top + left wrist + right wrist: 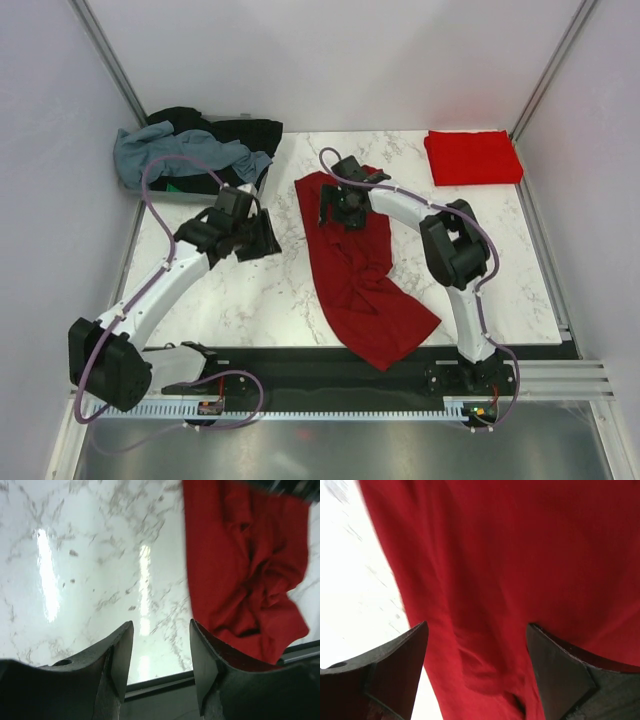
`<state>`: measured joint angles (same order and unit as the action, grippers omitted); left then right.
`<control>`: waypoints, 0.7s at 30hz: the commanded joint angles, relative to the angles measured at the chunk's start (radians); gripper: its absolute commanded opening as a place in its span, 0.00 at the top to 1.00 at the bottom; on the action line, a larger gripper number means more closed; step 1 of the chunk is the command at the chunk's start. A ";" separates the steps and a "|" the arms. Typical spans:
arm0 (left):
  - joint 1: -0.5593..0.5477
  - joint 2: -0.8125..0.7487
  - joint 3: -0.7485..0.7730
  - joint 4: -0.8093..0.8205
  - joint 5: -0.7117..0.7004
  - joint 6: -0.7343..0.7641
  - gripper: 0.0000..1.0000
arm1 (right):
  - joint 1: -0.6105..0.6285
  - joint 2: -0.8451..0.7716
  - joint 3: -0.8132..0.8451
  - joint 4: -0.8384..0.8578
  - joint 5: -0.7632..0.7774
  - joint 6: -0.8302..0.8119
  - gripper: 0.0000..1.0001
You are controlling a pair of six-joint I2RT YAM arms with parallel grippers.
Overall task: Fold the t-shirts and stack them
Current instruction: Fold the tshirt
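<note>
A dark maroon-red t-shirt [355,265] lies crumpled in a long strip down the middle of the marble table, its lower end reaching the front edge. My right gripper [334,207] hovers open over the shirt's upper part; in the right wrist view the red cloth [520,555] fills the space below the spread fingers [476,627]. My left gripper [262,240] is open and empty over bare marble, left of the shirt [240,565], with only table showing between its fingers [161,625]. A brighter red t-shirt [472,157] lies folded at the back right.
A heap of grey-blue, black and green t-shirts [190,150] sits at the back left corner. White walls close in the table on three sides. A black strip [300,352] runs along the front edge by the arm bases.
</note>
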<state>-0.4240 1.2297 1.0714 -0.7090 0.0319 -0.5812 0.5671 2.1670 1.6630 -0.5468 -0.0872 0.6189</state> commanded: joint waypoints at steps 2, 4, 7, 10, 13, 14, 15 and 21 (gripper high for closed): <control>-0.005 -0.079 -0.129 0.045 0.054 -0.003 0.45 | -0.045 0.109 0.160 0.016 -0.002 -0.030 0.13; -0.006 -0.093 -0.159 0.046 0.065 -0.005 0.45 | -0.085 0.198 0.204 0.018 -0.013 -0.007 0.13; -0.007 -0.118 -0.205 0.046 0.069 -0.009 0.46 | -0.156 0.301 0.282 0.044 0.027 0.065 0.12; -0.006 -0.122 -0.228 0.046 0.068 -0.012 0.46 | -0.229 0.411 0.400 0.085 0.055 0.142 0.11; -0.007 -0.105 -0.220 0.045 0.074 -0.012 0.46 | -0.262 0.503 0.546 0.117 0.061 0.235 0.11; -0.007 -0.099 -0.217 0.045 0.076 -0.012 0.46 | -0.262 0.522 0.608 0.128 0.066 0.266 0.11; -0.007 -0.093 -0.215 0.046 0.077 -0.014 0.46 | -0.260 0.545 0.629 0.140 0.057 0.280 0.11; -0.027 -0.067 -0.211 0.055 0.083 -0.048 0.46 | -0.230 0.450 0.597 0.215 0.001 0.286 0.08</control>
<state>-0.4366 1.1576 0.8474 -0.6918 0.0898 -0.5892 0.2951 2.6305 2.2997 -0.3027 -0.1131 0.9024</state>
